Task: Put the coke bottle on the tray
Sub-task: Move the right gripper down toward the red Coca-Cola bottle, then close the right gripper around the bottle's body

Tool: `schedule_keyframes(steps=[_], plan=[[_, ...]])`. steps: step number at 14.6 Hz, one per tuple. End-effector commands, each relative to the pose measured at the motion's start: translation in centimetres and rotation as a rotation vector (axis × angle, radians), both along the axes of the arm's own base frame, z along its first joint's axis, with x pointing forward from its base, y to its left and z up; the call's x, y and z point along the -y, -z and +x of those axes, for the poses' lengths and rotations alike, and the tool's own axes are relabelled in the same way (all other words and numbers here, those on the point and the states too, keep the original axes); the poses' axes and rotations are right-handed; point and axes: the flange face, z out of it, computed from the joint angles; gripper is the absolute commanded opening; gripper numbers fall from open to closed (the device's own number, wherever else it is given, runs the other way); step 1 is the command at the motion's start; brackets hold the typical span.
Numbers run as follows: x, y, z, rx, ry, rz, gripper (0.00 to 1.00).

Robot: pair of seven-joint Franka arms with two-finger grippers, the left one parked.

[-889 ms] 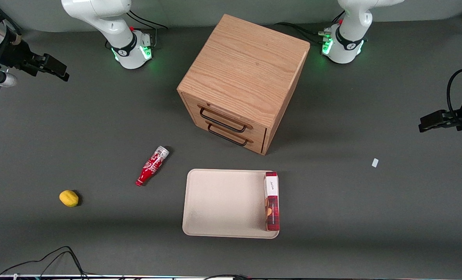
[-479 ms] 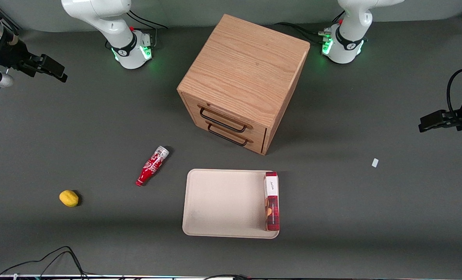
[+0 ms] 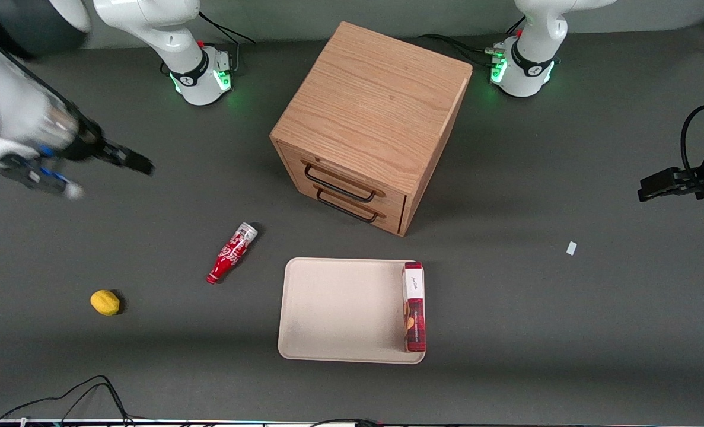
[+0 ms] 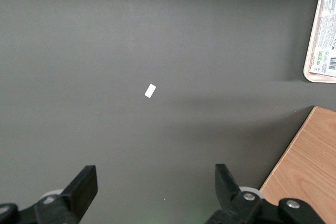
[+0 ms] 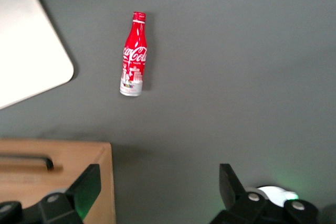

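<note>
The coke bottle (image 3: 231, 253) lies on its side on the dark table, red with white script. Its red cap points toward the front camera and its silvery base toward the cabinet. It rests beside the cream tray (image 3: 340, 308), on the side toward the working arm's end and a short gap from the rim. My right gripper (image 3: 127, 160) hangs above the table, farther from the front camera than the bottle and well apart from it. In the right wrist view the gripper (image 5: 159, 182) is open and holds nothing, with the bottle (image 5: 134, 56) and a tray corner (image 5: 26, 51) below.
A flat red box (image 3: 414, 308) lies in the tray along its rim toward the parked arm's end. A wooden two-drawer cabinet (image 3: 375, 112) stands farther from the camera than the tray. A yellow lemon (image 3: 105, 302) and a white scrap (image 3: 571, 248) lie on the table.
My right gripper has swung in from the table's edge, nearer to the front camera and closer to the bottle. The bottle, tray and box have not moved.
</note>
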Motion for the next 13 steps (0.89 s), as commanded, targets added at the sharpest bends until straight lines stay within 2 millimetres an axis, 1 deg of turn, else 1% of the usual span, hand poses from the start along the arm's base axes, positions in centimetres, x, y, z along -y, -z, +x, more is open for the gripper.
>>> schedule_keyframes(steps=[1,2,3,5,7,9,12,13], plan=[[-3.6,10.7,3.5,-0.107,0.163,-0.032,1.00],[-3.7,14.2,4.0,-0.119,0.200,-0.040,1.00],[-3.8,17.1,4.4,-0.109,0.218,-0.053,1.00],[-3.7,21.6,5.0,-0.082,0.258,-0.088,1.00],[-3.7,23.8,5.4,-0.066,0.269,-0.081,1.00],[-3.8,25.3,5.6,-0.041,0.286,-0.072,1.00],[-3.9,26.6,6.0,-0.018,0.319,-0.065,1.00],[-4.5,27.2,6.0,-0.011,0.314,-0.061,1.00]])
